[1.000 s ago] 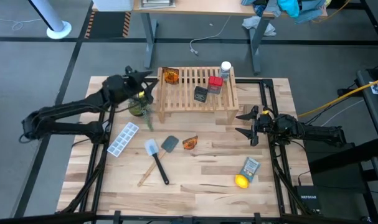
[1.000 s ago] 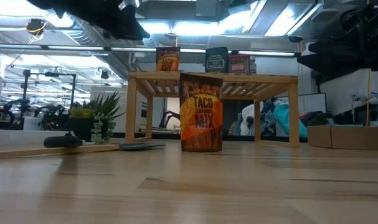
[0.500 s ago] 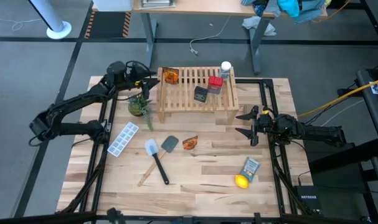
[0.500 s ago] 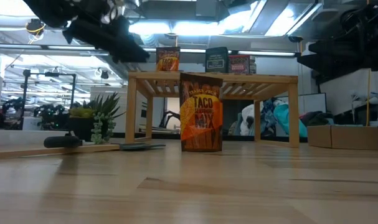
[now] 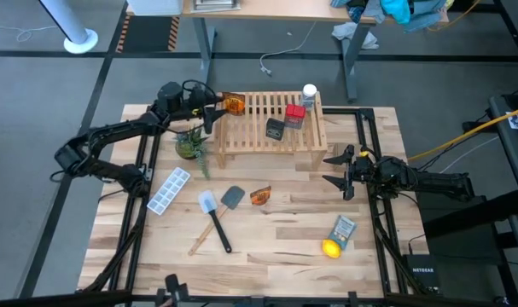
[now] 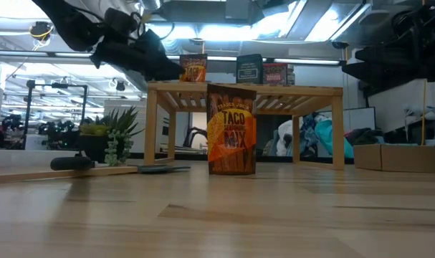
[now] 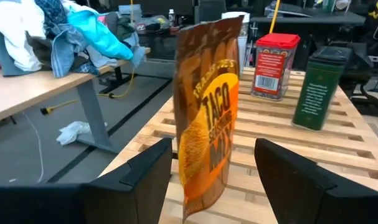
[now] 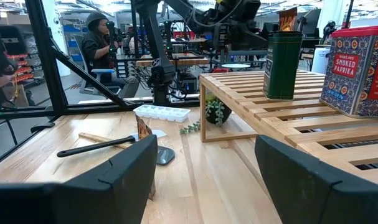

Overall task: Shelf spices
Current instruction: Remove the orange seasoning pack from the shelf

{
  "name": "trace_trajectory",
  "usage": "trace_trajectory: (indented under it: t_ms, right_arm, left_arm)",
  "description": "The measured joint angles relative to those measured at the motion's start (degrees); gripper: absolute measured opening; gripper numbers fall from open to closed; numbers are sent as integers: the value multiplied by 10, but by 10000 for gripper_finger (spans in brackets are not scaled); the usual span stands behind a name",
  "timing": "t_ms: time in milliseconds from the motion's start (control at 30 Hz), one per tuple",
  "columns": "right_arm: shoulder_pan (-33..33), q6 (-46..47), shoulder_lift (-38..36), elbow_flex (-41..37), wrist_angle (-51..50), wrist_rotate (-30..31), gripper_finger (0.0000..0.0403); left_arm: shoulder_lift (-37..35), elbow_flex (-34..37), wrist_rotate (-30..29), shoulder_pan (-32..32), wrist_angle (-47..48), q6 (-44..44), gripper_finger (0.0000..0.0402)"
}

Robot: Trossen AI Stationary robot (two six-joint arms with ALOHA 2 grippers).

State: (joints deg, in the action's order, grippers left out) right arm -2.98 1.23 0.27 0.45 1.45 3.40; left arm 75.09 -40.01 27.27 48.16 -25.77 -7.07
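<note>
Spices are mostly placed on the shelf (image 5: pixel 267 128); one taco packet (image 5: pixel 233 105) stands at its far left corner, flanked by the released left tool (image 5: pixel 209 111), and could be toppled if bumped.

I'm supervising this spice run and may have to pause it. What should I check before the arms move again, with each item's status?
1. Left gripper open, fingers either side of the taco packet on the shelf: ok.
2. That packet upright on the shelf: ok.
3. Red box, black box, white-capped bottle shelved: ok.
4. Second taco packet shelved: not ok, it stands on the table.
5. Right gripper open, empty, beside the shelf: ok.
</note>
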Motion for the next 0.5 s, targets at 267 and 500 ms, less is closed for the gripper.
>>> trace_trajectory:
  t_ms: [267,500]
  right_arm:
    - [0,0,0,0,0,0,277]
    - [0,0,0,0,0,0,277]
  left_arm:
    - [23,0,44,-4,-8,-13,183]
    - [23,0,48,-9,-7,-23,40]
